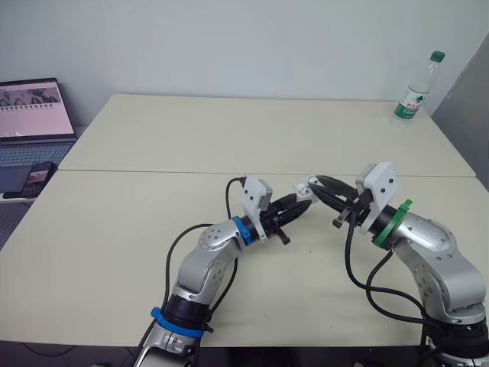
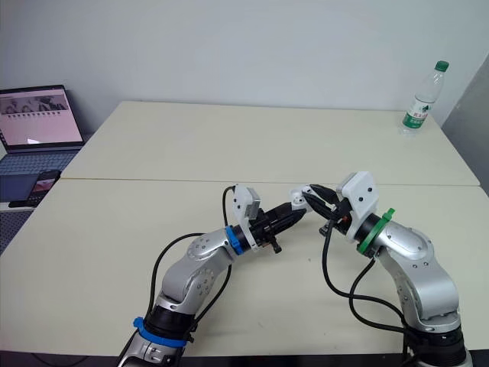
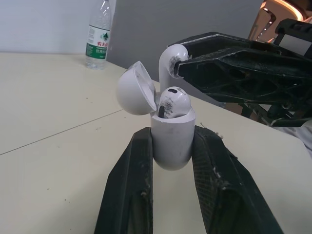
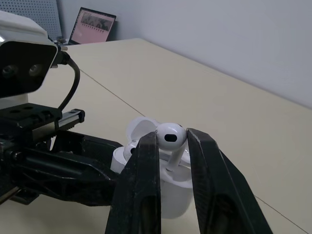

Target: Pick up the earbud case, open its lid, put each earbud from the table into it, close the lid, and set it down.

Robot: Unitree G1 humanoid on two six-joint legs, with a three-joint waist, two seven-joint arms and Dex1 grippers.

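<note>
Over table (image 1: pixel 153 252), upright earbud case (image 3: pixel 171 141), lid (image 3: pixel 135 88) open

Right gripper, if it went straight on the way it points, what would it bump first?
Probably the open earbud case in the left gripper. The held earbud in the right gripper would touch it first, beside the seated earbud.

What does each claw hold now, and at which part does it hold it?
The left claw holds the open earbud case by the sides of its body. The right claw holds an earbud by its head.
</note>
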